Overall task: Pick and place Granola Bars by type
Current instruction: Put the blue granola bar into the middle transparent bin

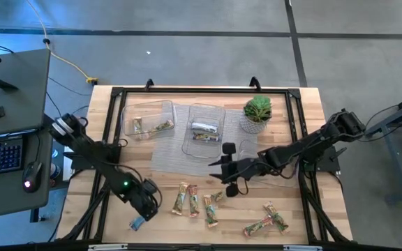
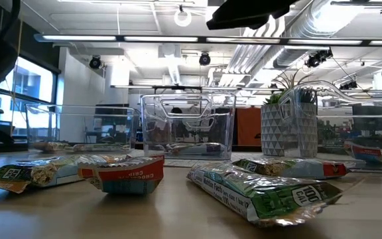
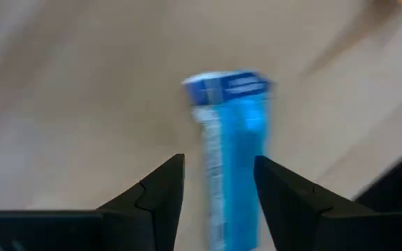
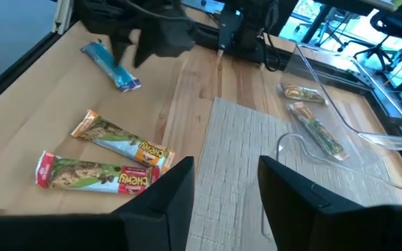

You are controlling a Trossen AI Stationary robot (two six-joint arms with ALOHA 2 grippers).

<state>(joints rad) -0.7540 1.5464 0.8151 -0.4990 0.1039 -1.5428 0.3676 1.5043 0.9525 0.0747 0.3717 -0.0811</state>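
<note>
A blue-wrapped granola bar (image 1: pixel 137 223) lies flat on the wooden table near its front left corner. My left gripper (image 1: pixel 142 213) hangs just above it, pointing steeply down and open. In the left wrist view its fingers (image 3: pixel 165 192) stand on either side of the blue bar (image 3: pixel 232 132) without touching it. My right gripper (image 4: pixel 225 188) is open with nothing between its fingers, held above the grey mat (image 1: pixel 180 153) at mid-table. Several tan and green bars (image 1: pixel 192 201) lie flat along the near edge.
At the back stand two clear trays, the left one (image 1: pixel 147 115) with two bars, the middle one (image 1: pixel 206 125) with silver bars. A potted plant (image 1: pixel 257 113) stands to their right. More bars (image 1: pixel 265 222) lie at the front right. A black frame (image 1: pixel 110 125) rims the table.
</note>
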